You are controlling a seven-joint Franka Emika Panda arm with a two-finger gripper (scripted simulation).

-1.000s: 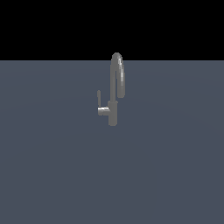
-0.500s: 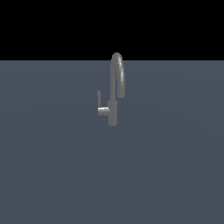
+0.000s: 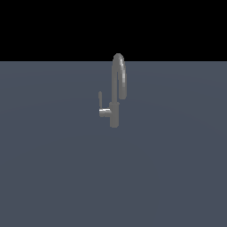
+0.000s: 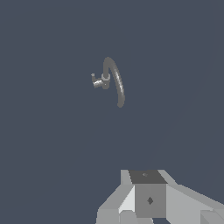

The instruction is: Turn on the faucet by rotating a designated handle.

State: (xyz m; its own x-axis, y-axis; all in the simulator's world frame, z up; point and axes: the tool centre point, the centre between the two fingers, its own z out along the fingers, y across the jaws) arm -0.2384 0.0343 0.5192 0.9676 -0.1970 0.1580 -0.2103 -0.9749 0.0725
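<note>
Nothing has moved in the last second, so I have not started the turn yet. The faucet stands alone in the middle of the grey floor, its handle sticking out to the exterior view's left. My gripper hangs high above, well apart from it; I cannot tell whether it is spread or pinched.

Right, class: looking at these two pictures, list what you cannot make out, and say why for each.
- Gripper, wrist view: fingertips cut off by the picture's edge, so open or shut is unknown; absent from the exterior view.
- Handle, exterior view: too small to judge the thin lever's exact angle.
- Faucet, wrist view: small and seen from above, so its column and base are foreshortened beside the spout.
</note>
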